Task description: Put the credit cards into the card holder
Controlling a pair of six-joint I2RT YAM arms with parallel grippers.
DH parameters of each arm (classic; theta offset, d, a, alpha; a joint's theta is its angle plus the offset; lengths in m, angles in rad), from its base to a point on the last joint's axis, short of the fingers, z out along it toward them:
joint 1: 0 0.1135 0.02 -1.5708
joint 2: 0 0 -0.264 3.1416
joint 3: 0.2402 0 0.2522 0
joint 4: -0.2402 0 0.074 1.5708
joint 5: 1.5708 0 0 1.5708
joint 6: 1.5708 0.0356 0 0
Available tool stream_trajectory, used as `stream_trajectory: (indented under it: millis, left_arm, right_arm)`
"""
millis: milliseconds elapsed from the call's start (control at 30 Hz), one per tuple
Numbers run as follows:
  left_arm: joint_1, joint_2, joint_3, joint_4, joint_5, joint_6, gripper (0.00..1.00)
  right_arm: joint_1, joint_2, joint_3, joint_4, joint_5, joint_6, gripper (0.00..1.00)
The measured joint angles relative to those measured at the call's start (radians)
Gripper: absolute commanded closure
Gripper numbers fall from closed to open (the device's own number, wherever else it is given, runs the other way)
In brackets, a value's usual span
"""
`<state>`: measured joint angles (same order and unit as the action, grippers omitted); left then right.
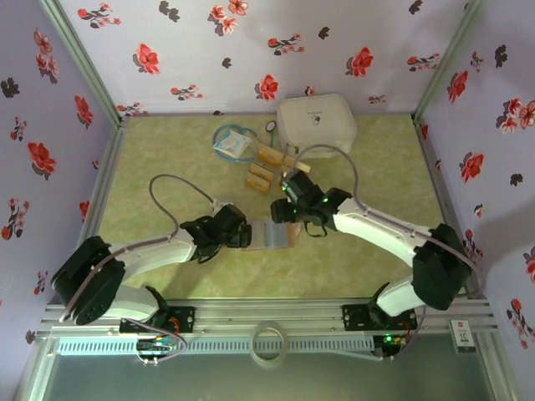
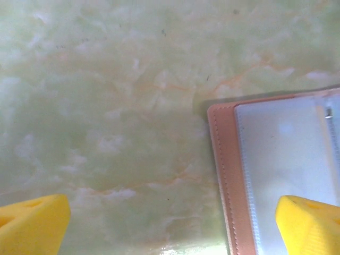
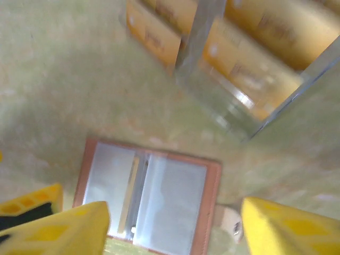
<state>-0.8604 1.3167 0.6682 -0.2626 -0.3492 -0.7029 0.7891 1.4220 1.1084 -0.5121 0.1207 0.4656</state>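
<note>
The card holder (image 1: 277,234) lies open on the table between the two arms, reddish-brown rim and grey-blue sleeves up. In the right wrist view the card holder (image 3: 170,202) sits below my open right gripper (image 3: 175,234), nothing between its yellow fingers (image 3: 289,228). A thin golden edge (image 3: 129,192) shows at its fold. Several golden-tan credit cards (image 1: 262,174) lie just beyond it, and the credit cards (image 3: 249,69) appear blurred at the top of the right wrist view. My left gripper (image 2: 170,228) is open at the holder's left edge (image 2: 228,175), one finger (image 2: 311,223) over its sleeve.
A large white rounded case (image 1: 316,121) stands at the back, a blue-white packet (image 1: 232,142) to its left. Flowered walls close the table on three sides. A tape ring (image 1: 269,341) rests on the front rail.
</note>
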Motion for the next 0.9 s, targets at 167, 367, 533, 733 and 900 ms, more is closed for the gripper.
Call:
stream_trajectory:
  millis: [167,367,533,733,900]
  left_arm:
    - [0.023,-0.106,0.011,-0.03,-0.016,0.003,0.0]
    - [0.036,-0.143,0.05,-0.082,-0.041,0.0,0.0]
    - [0.059,-0.142,0.058,-0.116,-0.043,-0.01,0.0]
    - [0.177,-0.142,0.05,-0.113,0.002,-0.041,0.0]
    - [0.219,-0.142,0.033,-0.107,0.036,-0.047,0.0]
  right_arm:
    - [-0.026,-0.029,0.088,-0.037,0.128,-0.106,0.01]
    - [-0.066,0.033,0.201,-0.074,0.135,-0.239,0.05]
    - [-0.117,0.16,0.309,-0.108,0.059,-0.338,0.29]
    - [-0.124,0.367,0.502,-0.183,0.008,-0.438,0.47]
    - [-0.124,0.512,0.629,-0.232,-0.017,-0.497,0.49]
